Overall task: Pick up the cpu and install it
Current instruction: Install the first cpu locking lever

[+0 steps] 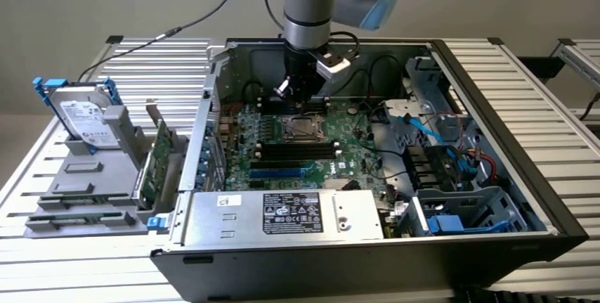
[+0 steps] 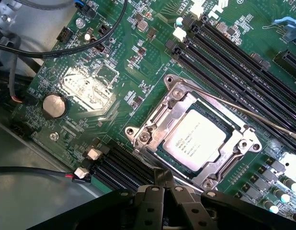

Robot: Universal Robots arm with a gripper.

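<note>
Wrist view: the cpu [image 2: 195, 141] sits seated in the motherboard socket [image 2: 153, 127]. Gripper [image 2: 163, 184] jaws are closed, empty, just beside it. Light, rigid, fragile; likely handle by edges.

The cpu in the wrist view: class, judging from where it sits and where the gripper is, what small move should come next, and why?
Probably a short, straight lift of the gripper away from the board. The cpu already lies flat inside the socket frame, and the shut fingers hold nothing, so it looks placed; backing off clears the socket.
</note>
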